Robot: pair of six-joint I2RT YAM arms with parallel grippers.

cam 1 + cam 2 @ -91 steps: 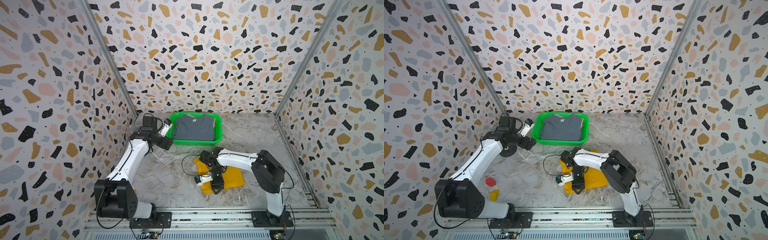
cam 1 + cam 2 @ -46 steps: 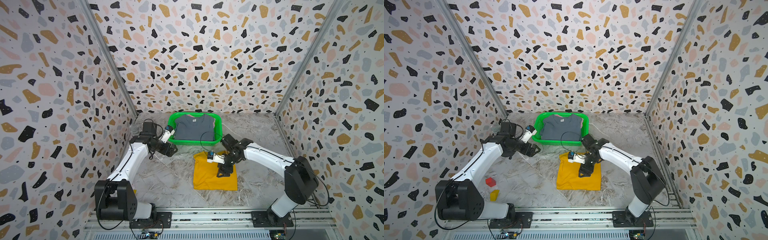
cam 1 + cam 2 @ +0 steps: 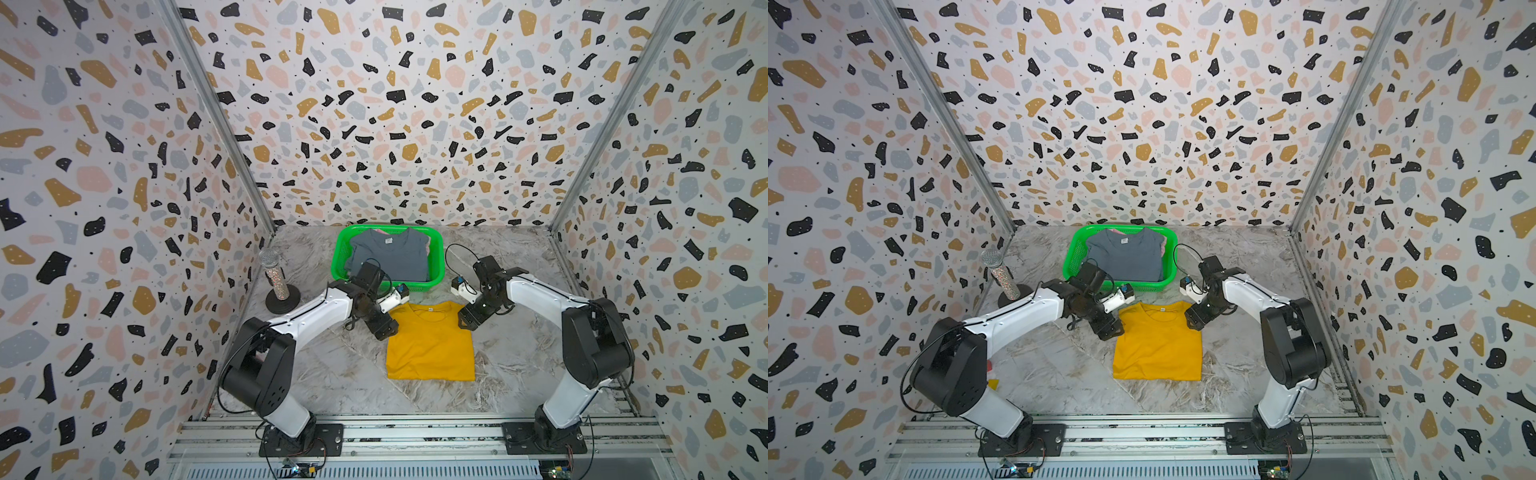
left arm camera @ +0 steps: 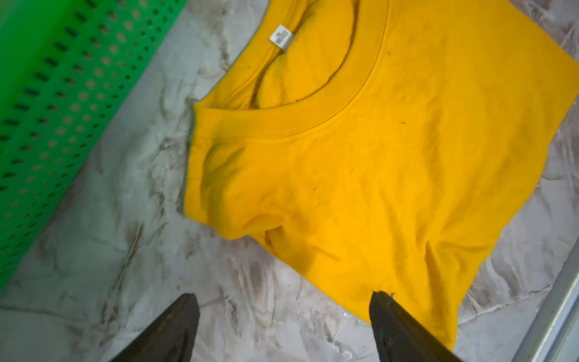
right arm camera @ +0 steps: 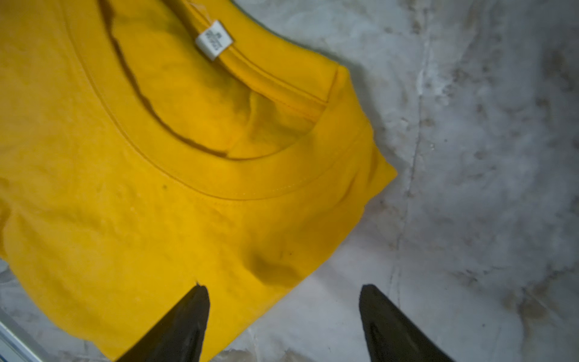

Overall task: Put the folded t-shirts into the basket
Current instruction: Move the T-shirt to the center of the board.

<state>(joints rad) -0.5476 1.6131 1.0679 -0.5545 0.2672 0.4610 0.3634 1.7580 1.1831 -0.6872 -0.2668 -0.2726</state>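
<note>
Both arms have swung in since the earlier frames: the left one away from the basket's side and the right one from the middle of the cloth, and they now flank the collar end of the mustard yellow t-shirt. It lies flat on the bench, just in front of the basket. Its collar points at the basket and its long axis runs from there back toward the arm bases.

The left pincer stands spread wide at the shirt's left shoulder. In the left wrist view, one finger is over the cloth's side edge and the other is over bare bench. The right pincer mirrors it at the right shoulder, also spread and empty, straddling that side's edge in the right wrist view. Neither grips anything, and whether the tips touch the cloth I cannot tell. The two arms look about equally near, so a paired pinch at the two shoulder corners seems the likely next step, followed by a short carry forward.

The slate grey t-shirt already fills the basket, with a sliver of pink cloth showing beneath its right side. The near basket wall is the only thing between the shirt and its goal. A microphone on a stand stands well off to the left, clear of that path.
</note>
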